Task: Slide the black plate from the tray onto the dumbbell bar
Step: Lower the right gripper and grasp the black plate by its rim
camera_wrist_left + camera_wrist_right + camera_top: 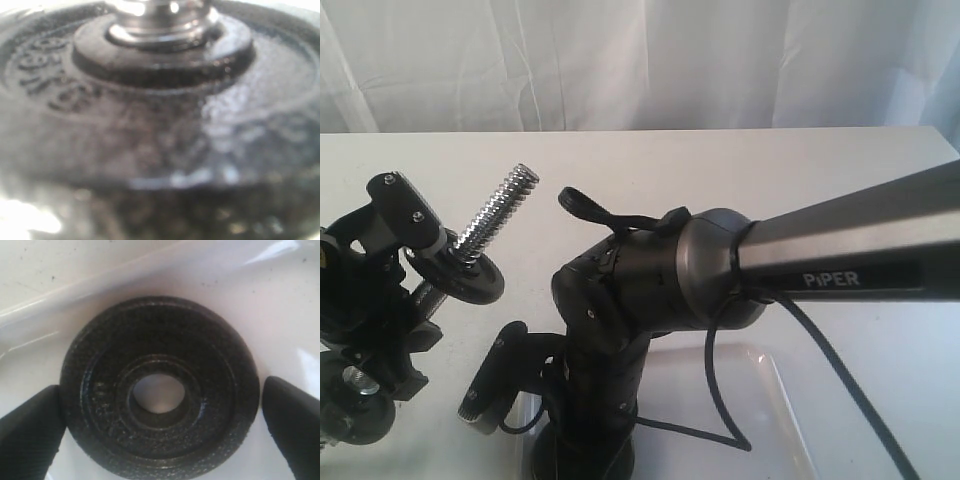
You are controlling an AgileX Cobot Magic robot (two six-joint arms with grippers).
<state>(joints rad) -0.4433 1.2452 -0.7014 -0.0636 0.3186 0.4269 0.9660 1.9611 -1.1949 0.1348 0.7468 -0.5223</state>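
The right gripper hangs over the tray, jaws spread wide to either side of the black plate, which lies flat inside it. To the left, the left gripper clamps the dumbbell bar, tilted upward and already carrying a black disc.

White tabletop; white pleated curtain behind; black disc at left, embossed lettering.

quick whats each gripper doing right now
Left gripper: closed on the shiny chrome threaded dumbbell bar.
Right gripper: open, fingers either side of the round black metal plate in the pale plastic tray.
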